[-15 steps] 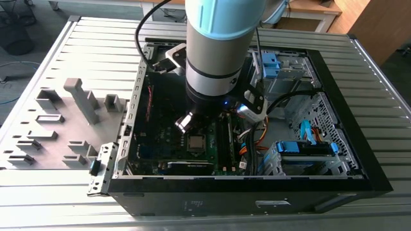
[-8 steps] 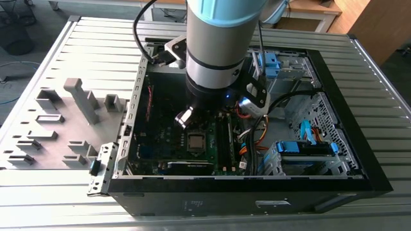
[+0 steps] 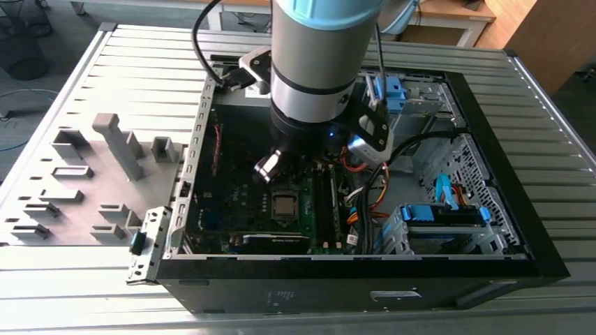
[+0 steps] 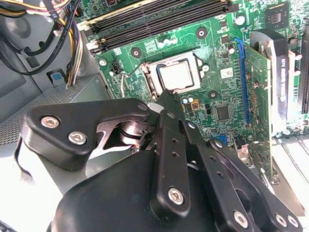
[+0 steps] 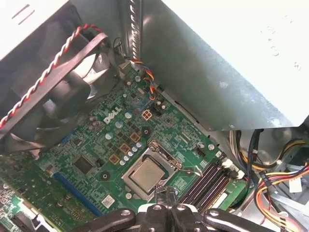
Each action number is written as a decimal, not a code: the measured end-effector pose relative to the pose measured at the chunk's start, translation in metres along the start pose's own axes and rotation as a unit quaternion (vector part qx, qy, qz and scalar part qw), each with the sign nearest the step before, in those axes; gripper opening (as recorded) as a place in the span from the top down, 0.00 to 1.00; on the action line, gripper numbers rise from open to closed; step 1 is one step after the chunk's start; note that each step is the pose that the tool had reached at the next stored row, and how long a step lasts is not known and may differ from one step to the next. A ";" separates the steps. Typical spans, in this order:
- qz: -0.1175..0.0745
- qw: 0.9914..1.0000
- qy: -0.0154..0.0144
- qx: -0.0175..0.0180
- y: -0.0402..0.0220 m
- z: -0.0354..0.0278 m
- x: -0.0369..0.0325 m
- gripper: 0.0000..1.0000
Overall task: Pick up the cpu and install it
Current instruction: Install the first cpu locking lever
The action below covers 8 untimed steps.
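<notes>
Right now, in the second wrist view, the gripper point(image 4: 166, 98) hangs low over the green motherboard point(image 4: 219, 53), jaws pinched together with nothing between them. The cpu point(image 4: 176, 76) lies flat, silver top up, square inside its socket frame just beyond the jaw tips; touching or not, can't tell. It looks seated, which likely explains the empty jaws.

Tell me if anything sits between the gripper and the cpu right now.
Nothing visible does. In both wrist views the cpu lies uncovered in the socket of the green motherboard, with the gripper close by its edge and no part between them. Cables and the fan sit off to the sides.
</notes>
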<state>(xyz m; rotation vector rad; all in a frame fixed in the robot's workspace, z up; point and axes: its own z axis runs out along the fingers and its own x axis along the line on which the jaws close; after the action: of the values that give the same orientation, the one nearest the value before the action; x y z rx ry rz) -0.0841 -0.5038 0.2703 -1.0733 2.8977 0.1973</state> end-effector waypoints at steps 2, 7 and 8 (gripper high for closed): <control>0.000 1.000 0.000 0.000 0.0006 0.0003 -0.0016 0.89; -0.001 1.000 -0.001 -0.001 0.0012 0.0010 -0.0071 0.89; -0.001 1.000 -0.001 -0.002 0.0015 0.0012 -0.0086 0.89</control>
<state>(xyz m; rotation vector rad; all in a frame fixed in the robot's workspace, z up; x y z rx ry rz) -0.0785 -0.4970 0.2701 -1.0755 2.8952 0.2030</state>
